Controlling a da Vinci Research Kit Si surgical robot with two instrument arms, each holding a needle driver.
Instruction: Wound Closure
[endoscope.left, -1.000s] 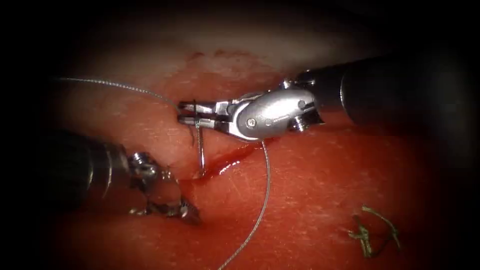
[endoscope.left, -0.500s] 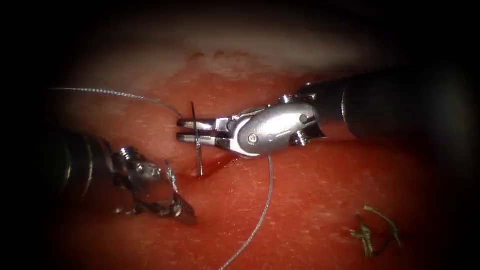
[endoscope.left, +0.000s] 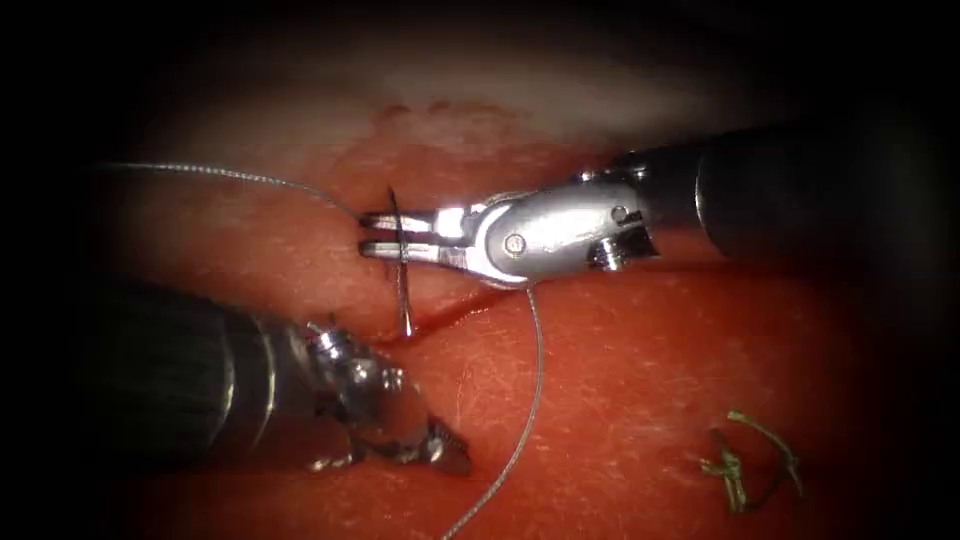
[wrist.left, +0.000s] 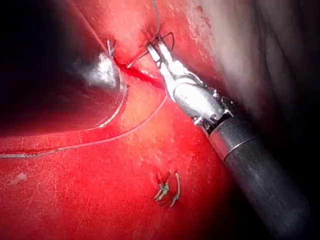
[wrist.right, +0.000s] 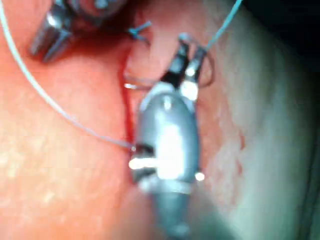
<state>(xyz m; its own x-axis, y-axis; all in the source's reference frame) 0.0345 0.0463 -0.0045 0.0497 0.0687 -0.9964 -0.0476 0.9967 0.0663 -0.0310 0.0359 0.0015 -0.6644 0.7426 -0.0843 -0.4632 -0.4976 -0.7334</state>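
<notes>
While the left tool (endoscope.left: 425, 450) hovers low at the near left of the cut (endoscope.left: 450, 315), its jaws look slightly parted and grasp nothing, and its dark shaft hides the tissue (endoscope.left: 650, 400) beneath it. To its right, a bundle of cut thread ends (endoscope.left: 745, 462) lies well apart on the tissue. Red fluid (endoscope.left: 440, 320) pools along the cut. Beyond it the needle (endoscope.left: 400, 265) stands nearly upright, its lower tip touching the tissue at the cut's edge. The right tool's jaws are parted at the needle about mid-curve. Thread (endoscope.left: 525, 400) trails toward the viewer, and another strand runs far left.
</notes>
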